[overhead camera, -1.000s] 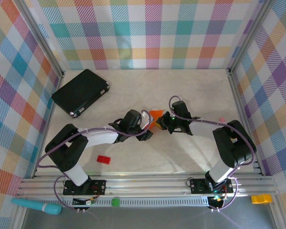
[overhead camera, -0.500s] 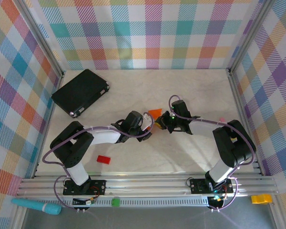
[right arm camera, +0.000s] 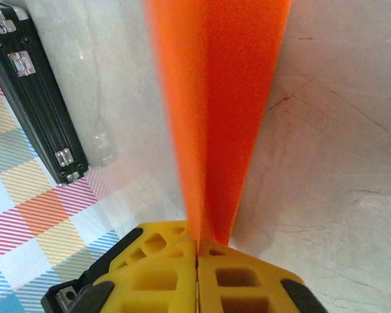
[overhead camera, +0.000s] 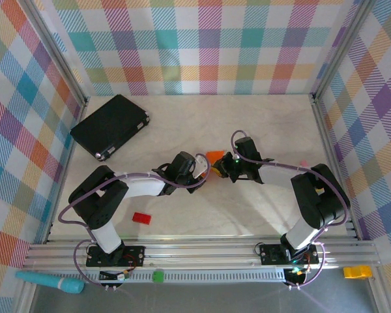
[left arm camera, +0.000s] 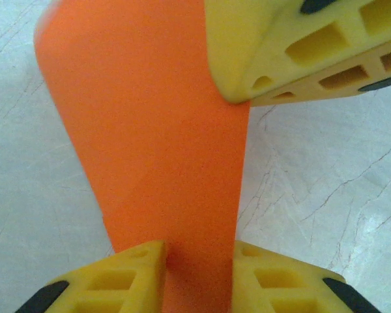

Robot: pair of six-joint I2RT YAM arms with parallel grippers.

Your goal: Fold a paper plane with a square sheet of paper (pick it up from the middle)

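Observation:
The square sheet of paper is folded into a narrow orange paper plane (overhead camera: 214,156) and hangs between both grippers at mid-table. My right gripper (overhead camera: 221,167) is shut on one end, and the folded paper (right arm camera: 215,98) rises out of its closed tips (right arm camera: 197,241). My left gripper (overhead camera: 207,171) sits at the other end. Its jaws (left arm camera: 199,251) stand a strip's width apart with the paper (left arm camera: 156,130) running through the gap. The right gripper's fingers (left arm camera: 280,45) grip the paper's far part in the left wrist view.
A black flat case (overhead camera: 111,126) lies at the back left and appears (right arm camera: 32,98) at the left of the right wrist view. A small red block (overhead camera: 141,218) lies near the front left. A small pink thing (overhead camera: 304,163) rests by the right wall.
The left gripper has stayed about where it was and its jaws have narrowed around the paper. From above the paper now looks smaller and narrower.

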